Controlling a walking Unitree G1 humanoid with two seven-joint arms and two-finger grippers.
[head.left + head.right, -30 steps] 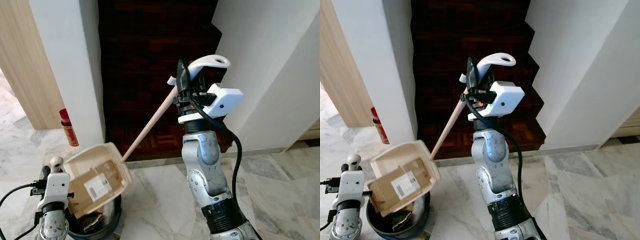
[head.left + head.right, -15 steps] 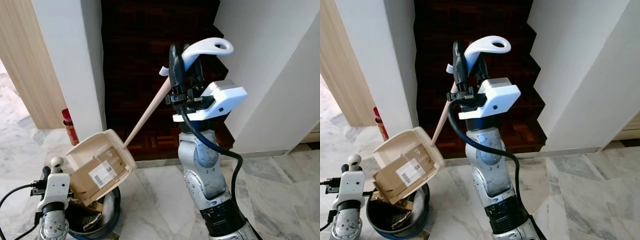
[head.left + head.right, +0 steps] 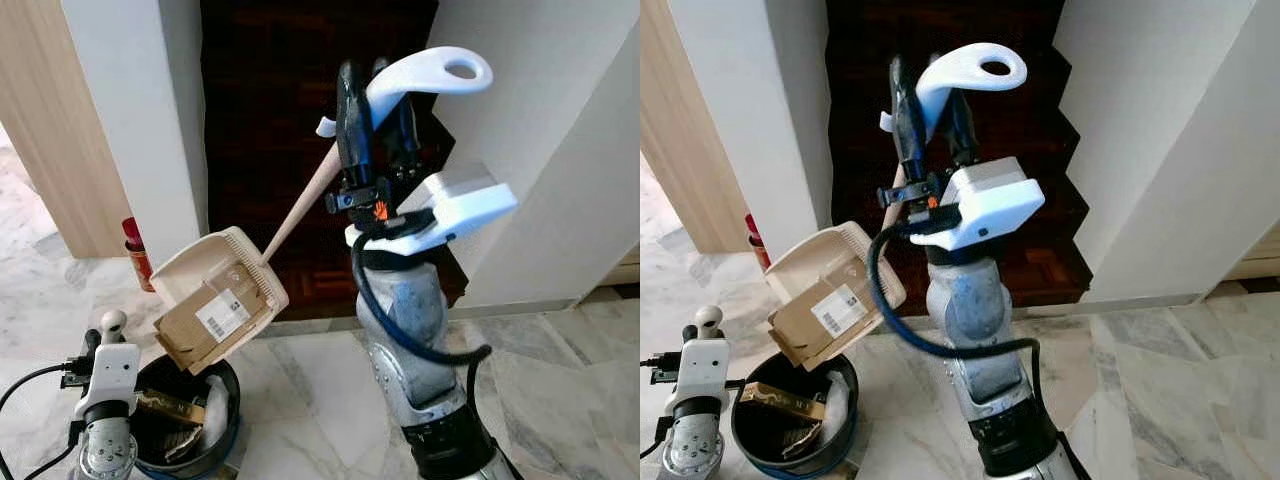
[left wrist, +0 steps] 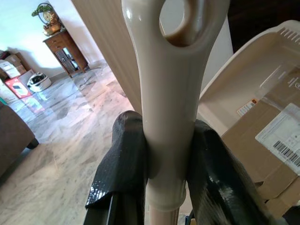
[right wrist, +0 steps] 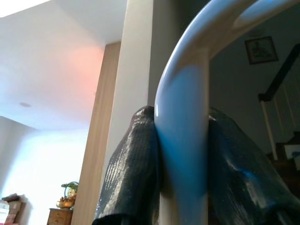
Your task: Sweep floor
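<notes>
My right gripper point(image 3: 378, 125) is raised high before the stairs, shut on the dustpan's white looped handle point(image 3: 430, 75); the right wrist view shows the handle point(image 5: 183, 117) pinched between both fingers. A wooden pole point(image 3: 300, 205) slants down to the beige dustpan point(image 3: 215, 262), which hangs tilted above a black bin point(image 3: 232, 400). A flat cardboard piece point(image 3: 215, 320) with a white label sticks out of the pan's mouth over the bin. Cardboard scraps lie inside the bin. My left gripper point(image 4: 166, 164) is low at the left, shut on a beige handle point(image 4: 171, 93) with a hole.
Dark wooden stairs point(image 3: 280, 100) rise straight ahead between white walls. A red can point(image 3: 135, 255) stands at the foot of the left wall, beside a light wooden panel point(image 3: 40, 120). Marble floor point(image 3: 560, 370) spreads to the right.
My right arm has lifted the handle higher. The dustpan rose off the bin and tilted, and the cardboard stayed about where it was in the pan.
</notes>
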